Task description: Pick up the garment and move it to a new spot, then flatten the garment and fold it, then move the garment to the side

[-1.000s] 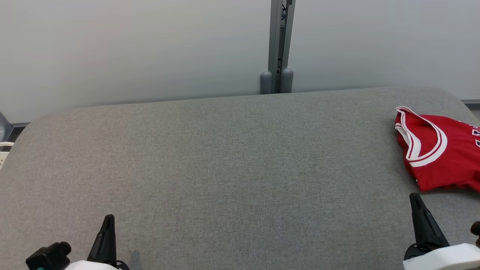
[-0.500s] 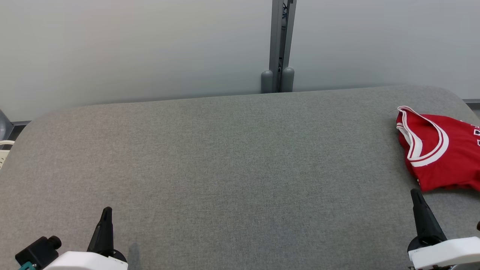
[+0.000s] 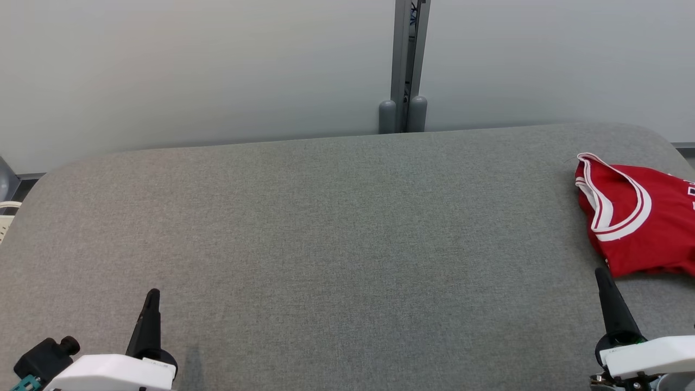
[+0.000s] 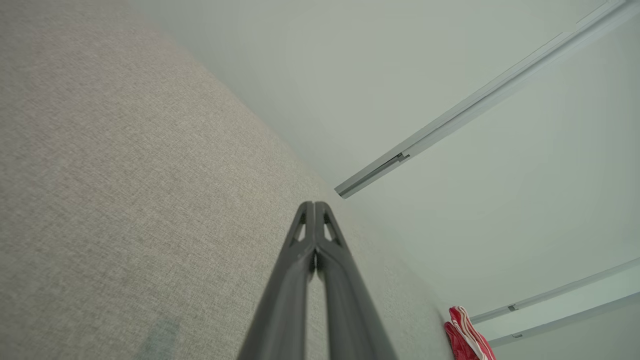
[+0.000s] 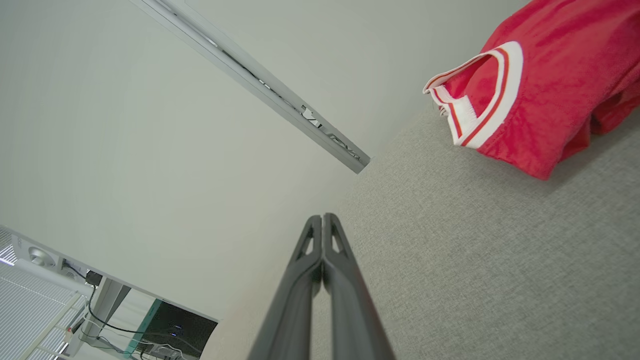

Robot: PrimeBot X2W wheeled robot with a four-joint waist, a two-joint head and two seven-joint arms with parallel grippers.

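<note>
The garment [image 3: 646, 217] is a red jersey with white trim, folded at the far right of the grey table [image 3: 336, 233]; it also shows as a red bundle [image 5: 545, 90] in the right wrist view and as a small red patch [image 4: 467, 337] in the left wrist view. My right gripper [image 3: 601, 274] stands just in front of the garment's near edge, shut and empty, fingers pressed together [image 5: 322, 220]. My left gripper [image 3: 153, 296] hovers low at the front left, far from the garment, shut with nothing in it [image 4: 314, 206].
A pale wall runs behind the table, with a grey vertical post [image 3: 404, 65] at its middle. The table's corners are rounded. Beyond the left edge shows a bit of white furniture [image 3: 5, 217]. Cables and equipment [image 5: 125, 325] appear low in the right wrist view.
Both grippers have moved forward slightly from the bottom of the head view. The garment lies as it did; the small shift of the scene is the camera's.
</note>
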